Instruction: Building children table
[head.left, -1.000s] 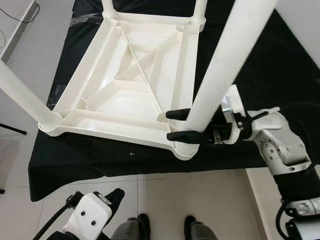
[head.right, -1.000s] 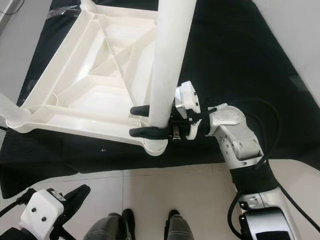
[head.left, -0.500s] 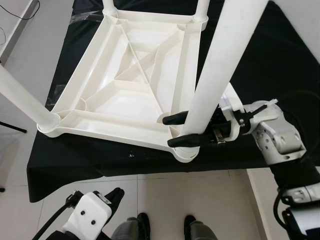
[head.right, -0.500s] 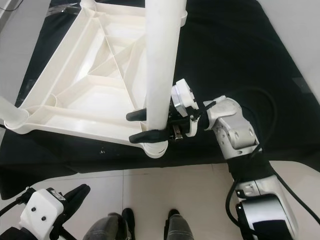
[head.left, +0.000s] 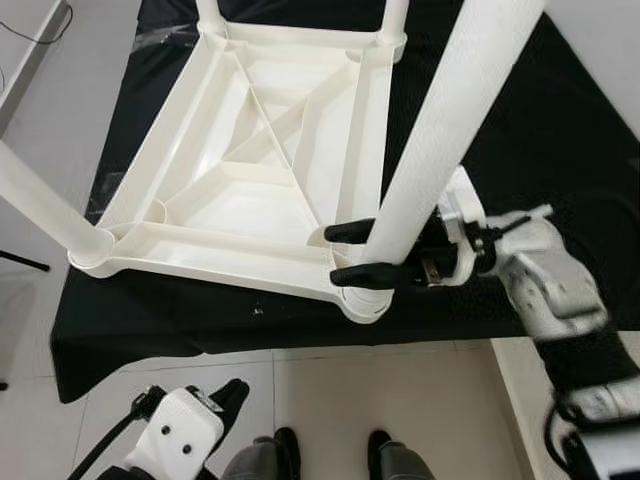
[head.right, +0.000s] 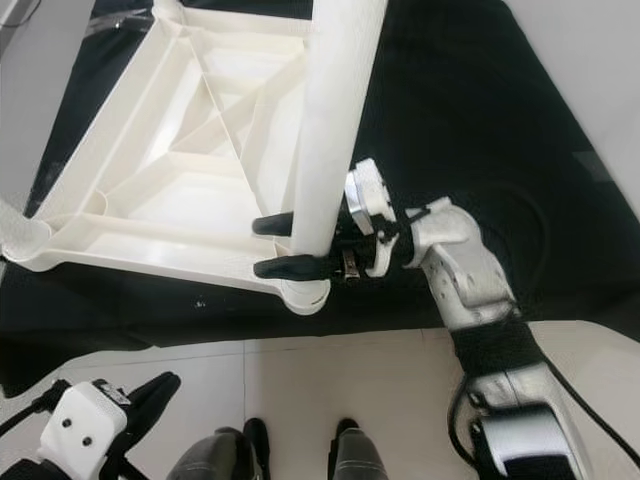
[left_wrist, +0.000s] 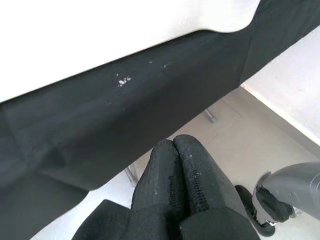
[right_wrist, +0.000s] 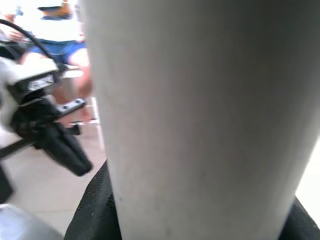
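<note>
Right gripper (head.left: 350, 253) at centre-right of the left eye view, its two black fingers (head.left: 362, 274) pinching the base of the nearest table leg (head.left: 440, 130), just above the corner socket (head.left: 362, 302). Left gripper (left_wrist: 176, 170) hangs low at the lower left, over floor tiles, fingers pressed together, idle.

Upturned white tabletop (head.left: 250, 190) lies ribs-up on the black cloth (head.left: 150, 320), filling the upper middle of the frame. A second leg (head.left: 45, 205) stands in the left corner; two more show at the top edge.

Judged: moulded plastic, hollow, light and stiff. The leg's smooth round surface looks slippery for two narrow fingers. Holding low near the socket seems best, since a long leg gripped high would lever and tilt. The tabletop may slide on the cloth when pushed down.

Beyond, in the right wrist view, a person (right_wrist: 55, 30) sits in the upper left.
</note>
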